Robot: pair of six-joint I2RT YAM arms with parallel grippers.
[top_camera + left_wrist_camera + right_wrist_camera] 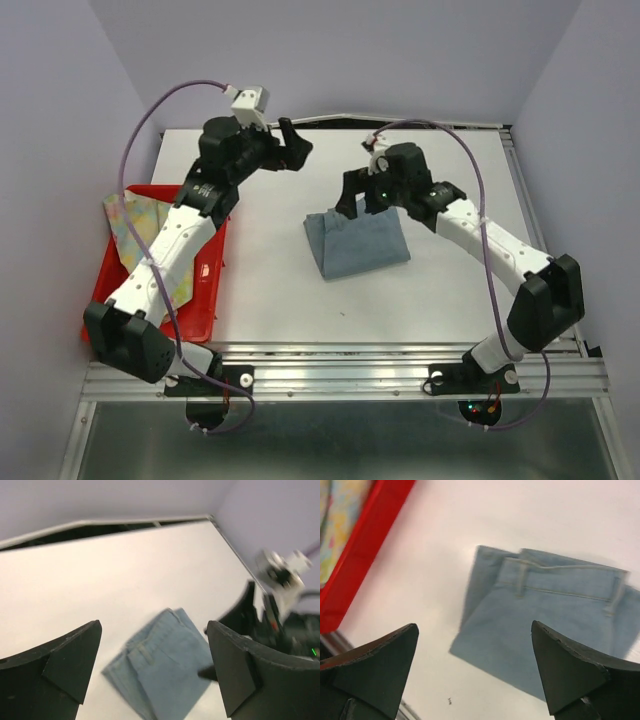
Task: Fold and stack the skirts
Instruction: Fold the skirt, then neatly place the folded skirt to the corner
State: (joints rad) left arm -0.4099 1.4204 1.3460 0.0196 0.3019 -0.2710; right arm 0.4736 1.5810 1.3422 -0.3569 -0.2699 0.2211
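On the table (270,300), the red tray (205,312) at the left held the floral skirt (135,225), parked for later I guess. The denim skirt (358,245) lay folded mid-table. Over it the left gripper (153,624) and right gripper (474,626) hung wide open, both empty.

A red tray (200,312) sat at the left edge of the white table (270,300). Pale lilac walls (400,50) enclosed it, and a metal rail (340,375) ran along the near side.
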